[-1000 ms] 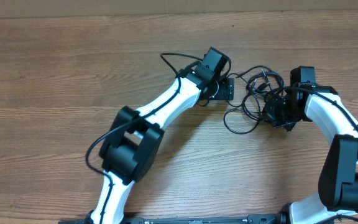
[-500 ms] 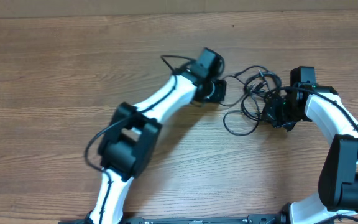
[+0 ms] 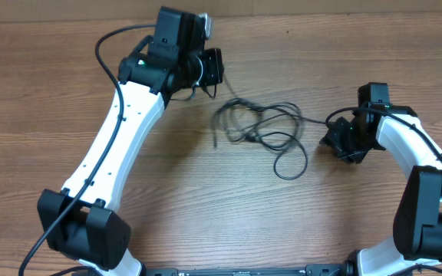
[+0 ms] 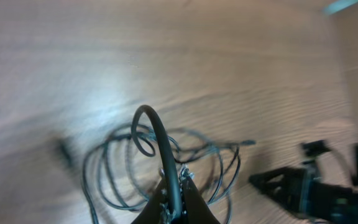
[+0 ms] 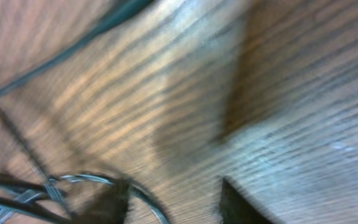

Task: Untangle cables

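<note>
Cables [image 3: 261,130] lie in a loose tangle of thin black loops on the wooden table [image 3: 321,230], about midway between the two arms. Seen from above, the left gripper [image 3: 215,69] sits just to the upper left of the tangle, and one strand runs from it to the loops. The right gripper [image 3: 334,140] is just right of the tangle, near the end of a strand.

In the left wrist view, the left gripper [image 4: 176,190] is pressed together on a single cord that arches up out of its fingers in a hoop. The other cables [image 4: 123,168] are spread on the wood beyond, blurred.

The right wrist view is heavily blurred. The right gripper [image 5: 173,202] has its fingers spread, with a strand of cable showing between them. The cables [image 5: 17,199] show at the lower left, beside one finger; whether they touch it cannot be told.
</note>
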`<state>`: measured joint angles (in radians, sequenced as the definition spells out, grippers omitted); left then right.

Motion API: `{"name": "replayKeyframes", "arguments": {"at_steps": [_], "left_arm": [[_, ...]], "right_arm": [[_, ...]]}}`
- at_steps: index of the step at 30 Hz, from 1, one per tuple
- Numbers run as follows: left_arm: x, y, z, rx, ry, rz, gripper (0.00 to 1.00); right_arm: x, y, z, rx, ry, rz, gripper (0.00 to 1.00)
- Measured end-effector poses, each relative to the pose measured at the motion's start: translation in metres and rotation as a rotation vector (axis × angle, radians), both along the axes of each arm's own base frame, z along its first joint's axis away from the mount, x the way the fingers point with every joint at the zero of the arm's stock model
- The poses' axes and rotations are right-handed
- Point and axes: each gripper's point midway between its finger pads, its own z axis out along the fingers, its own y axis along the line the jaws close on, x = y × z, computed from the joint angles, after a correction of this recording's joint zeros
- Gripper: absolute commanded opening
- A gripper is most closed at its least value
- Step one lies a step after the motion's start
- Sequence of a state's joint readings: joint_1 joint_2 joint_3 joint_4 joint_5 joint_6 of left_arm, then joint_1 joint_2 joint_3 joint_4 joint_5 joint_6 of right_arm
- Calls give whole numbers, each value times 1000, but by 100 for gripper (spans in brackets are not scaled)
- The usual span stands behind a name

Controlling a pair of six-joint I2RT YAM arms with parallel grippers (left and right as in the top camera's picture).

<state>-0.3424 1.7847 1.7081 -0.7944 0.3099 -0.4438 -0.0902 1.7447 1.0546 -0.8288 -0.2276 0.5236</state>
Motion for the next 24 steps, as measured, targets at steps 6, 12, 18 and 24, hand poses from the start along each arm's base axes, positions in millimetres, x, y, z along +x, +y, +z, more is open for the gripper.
{"name": "replayKeyframes", "arguments": {"at_steps": [6, 12, 18, 24], "left_arm": [[-5, 14, -24, 85, 72, 40, 4], [-20, 31, -39, 172, 149, 72, 4], [-42, 69, -57, 371, 238, 144, 4], [-53, 101, -62, 535, 268, 204, 4]], "right_arm": [[-10, -1, -1, -9, 43, 3, 57], [-10, -7, -3, -43, 44, 0, 44], [-11, -17, -5, -104, 50, -5, 26], [-11, -23, -5, -139, 47, -7, 12]]}}
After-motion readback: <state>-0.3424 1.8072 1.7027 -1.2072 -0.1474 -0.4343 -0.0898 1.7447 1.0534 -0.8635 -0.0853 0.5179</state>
